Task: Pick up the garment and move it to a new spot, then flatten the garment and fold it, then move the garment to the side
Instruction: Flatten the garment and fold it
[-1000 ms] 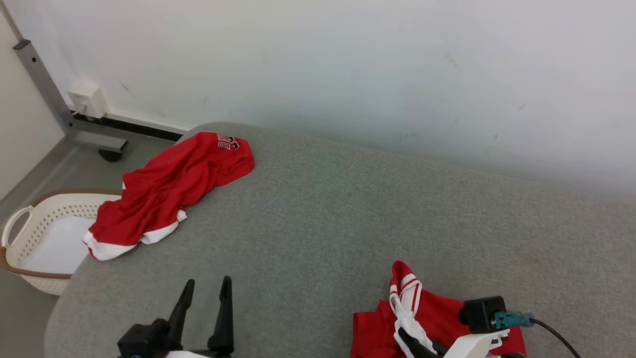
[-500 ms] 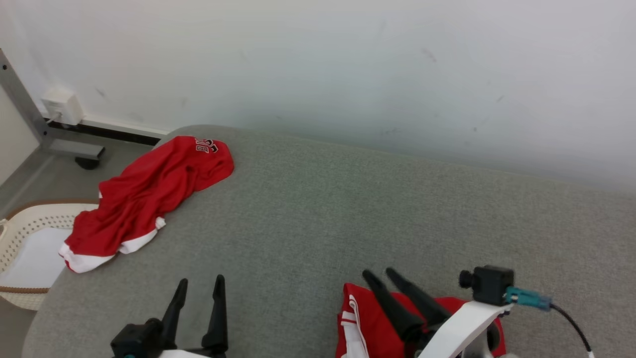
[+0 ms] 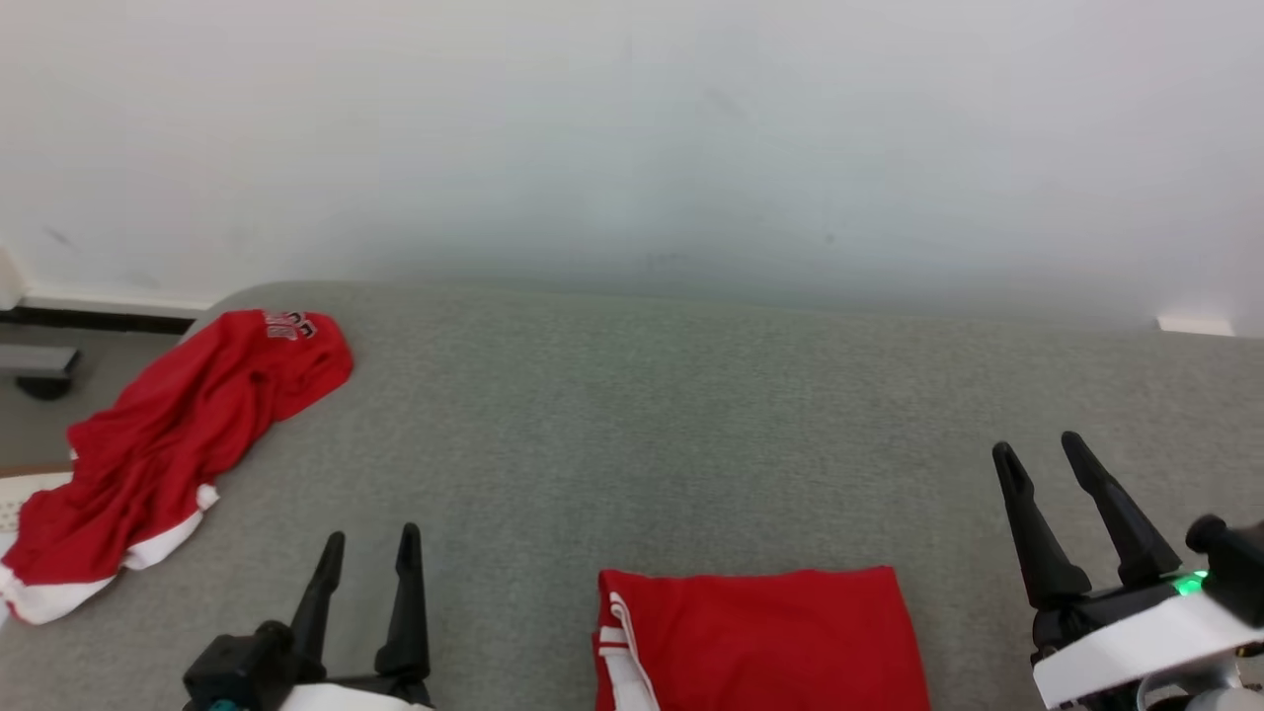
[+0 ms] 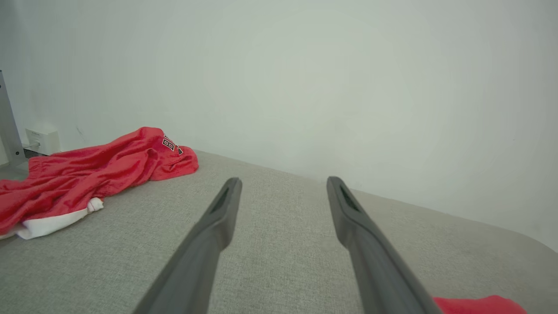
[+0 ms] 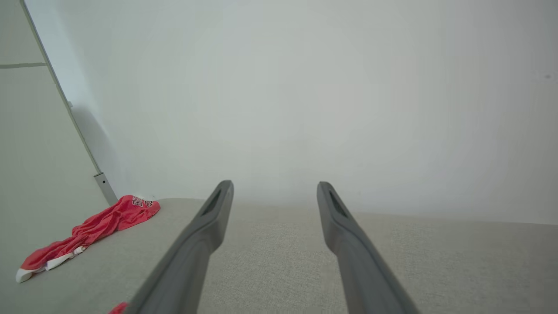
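A folded red garment (image 3: 760, 637) with white stripes on its left edge lies flat on the grey table (image 3: 642, 415) at the front centre. Its corner shows as a red patch (image 4: 479, 304) in the left wrist view. My right gripper (image 3: 1037, 449) stands open to the right of it, apart from the cloth, with nothing between its fingers (image 5: 275, 184). On the garment's left my left gripper (image 3: 370, 541) is also open and empty (image 4: 284, 181). A second red garment (image 3: 168, 444), crumpled, with a white hem, lies at the table's far left (image 4: 87, 170) (image 5: 96, 229).
A white wall rises right behind the table. Off the table's left edge there is a sliver of a white basket (image 3: 20, 484) and a grey metal foot with a caster (image 3: 39, 370) on the floor. The table's middle and back are bare grey fabric.
My right gripper, shut on the folded garment a second ago, has opened, let go and moved off to the right. The camera has turned right, shifting the whole picture left.
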{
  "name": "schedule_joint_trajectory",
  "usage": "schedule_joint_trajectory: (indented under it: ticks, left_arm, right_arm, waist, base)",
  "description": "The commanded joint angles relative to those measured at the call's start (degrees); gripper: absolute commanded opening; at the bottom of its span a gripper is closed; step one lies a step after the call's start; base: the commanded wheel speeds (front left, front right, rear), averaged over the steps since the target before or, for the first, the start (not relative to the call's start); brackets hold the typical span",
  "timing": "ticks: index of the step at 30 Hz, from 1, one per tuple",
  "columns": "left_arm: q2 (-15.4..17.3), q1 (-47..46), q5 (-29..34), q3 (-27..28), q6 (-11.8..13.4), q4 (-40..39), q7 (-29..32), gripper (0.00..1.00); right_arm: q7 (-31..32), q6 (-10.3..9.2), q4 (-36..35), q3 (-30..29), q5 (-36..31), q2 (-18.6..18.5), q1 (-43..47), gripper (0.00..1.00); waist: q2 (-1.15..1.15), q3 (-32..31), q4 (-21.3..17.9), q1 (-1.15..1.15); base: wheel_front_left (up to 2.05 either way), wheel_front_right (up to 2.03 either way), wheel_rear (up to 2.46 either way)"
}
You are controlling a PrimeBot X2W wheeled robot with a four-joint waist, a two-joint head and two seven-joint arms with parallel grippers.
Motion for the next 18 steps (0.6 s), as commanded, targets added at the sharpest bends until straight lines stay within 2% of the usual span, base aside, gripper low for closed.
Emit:
schedule_joint_trajectory:
  ticks: [1, 7, 18]
  left_arm:
    - [0.22, 0.09, 0.28, 0.49, -0.14, -0.25, 0.00, 1.00]
    - [0.22, -0.18, 2.52, 1.50, -1.32, -1.06, 0.00, 1.00]
    - [0.22, 1.55, 3.48, 3.48, -2.73, 0.12, 0.00, 1.00]
  right_arm:
    - [-0.76, 0.00, 0.02, -0.26, -1.00, -0.01, 0.65, 1.00]
    - [-7.00, 0.00, 2.64, -0.93, -8.89, 0.49, 4.25, 1.00]
    - [-10.41, 0.00, 10.66, -0.92, -11.94, 3.71, 7.23, 1.00]
  waist:
    - [0.00, 0.00, -1.44, 0.00]
    - [0.00, 0.00, -4.42, 0.00]
    - [0.00, -0.12, -6.21, 0.00]
  base:
    - [0.00, 0.00, 0.00]
    - [0.00, 0.00, 0.00]
    - [0.00, 0.00, 0.00]
